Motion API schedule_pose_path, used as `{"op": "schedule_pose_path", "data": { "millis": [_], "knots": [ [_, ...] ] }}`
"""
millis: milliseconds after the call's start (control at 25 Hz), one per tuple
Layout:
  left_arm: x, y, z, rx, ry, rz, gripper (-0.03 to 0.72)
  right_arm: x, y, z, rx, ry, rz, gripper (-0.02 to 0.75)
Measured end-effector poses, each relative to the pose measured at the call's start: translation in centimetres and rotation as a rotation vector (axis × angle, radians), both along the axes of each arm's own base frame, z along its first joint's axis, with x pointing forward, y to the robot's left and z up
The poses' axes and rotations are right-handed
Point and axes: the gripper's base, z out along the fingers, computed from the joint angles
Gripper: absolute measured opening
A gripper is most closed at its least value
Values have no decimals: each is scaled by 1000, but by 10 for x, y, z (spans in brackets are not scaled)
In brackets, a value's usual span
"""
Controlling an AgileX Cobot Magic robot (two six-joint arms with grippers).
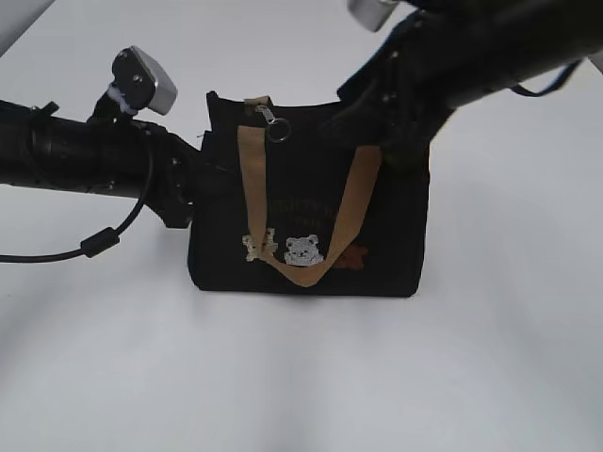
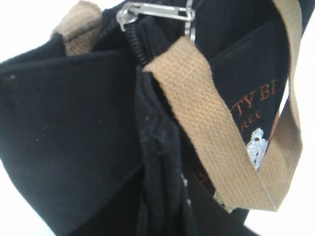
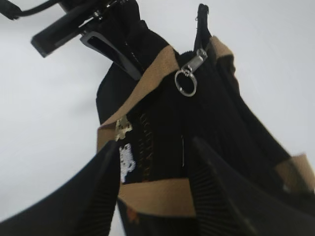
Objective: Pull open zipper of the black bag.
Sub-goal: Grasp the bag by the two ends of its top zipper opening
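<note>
The black bag [image 1: 311, 217] stands on the table [image 1: 301, 377] between both arms. The left gripper [image 1: 193, 184] meets its left end, the right gripper [image 1: 396, 122] its upper right. The zipper [image 1: 273, 122] pull hangs at the top edge, left of centre.

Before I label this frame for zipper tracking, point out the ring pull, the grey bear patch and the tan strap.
ring pull [image 3: 186, 81], right wrist view, on the silver ring.
grey bear patch [image 1: 302, 250], exterior view, on the bear's face.
tan strap [image 2: 206, 103], left wrist view, on the webbing's flat middle.

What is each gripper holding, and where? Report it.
Left gripper pinches the black bag at its left end. Right gripper straddles its right end; a grip cannot be told.
</note>
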Motion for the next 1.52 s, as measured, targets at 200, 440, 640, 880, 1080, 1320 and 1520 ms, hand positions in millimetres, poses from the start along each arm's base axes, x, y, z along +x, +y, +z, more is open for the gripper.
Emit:
{"op": "schedule_pose_path", "data": {
  "millis": [200, 440, 640, 880, 1080, 1320, 1520],
  "knots": [
    [0, 0, 0, 0, 0, 0, 64, 32, 36, -19, -131, -62, 113, 364],
    [0, 0, 0, 1, 0, 0, 64, 49, 52, -31, -157, -131, 89, 358],
    [0, 0, 0, 2, 1, 2, 64, 53, 58, -42, -174, -140, 86, 248],
    [0, 0, 0, 6, 1, 7, 64, 53, 60, -40, -136, -107, 35, 11],
    [0, -1, 0, 0, 1, 0, 64, 48, 41, -25, -68, 32, -29, -1],
    [-2, -6, 3, -27, -2, -28, 64, 50, -33, -5, 31, 321, -232, -1],
    [-4, -8, 4, -37, -2, -44, 64, 49, -72, -3, 129, 548, -421, -1]
  ]
}}
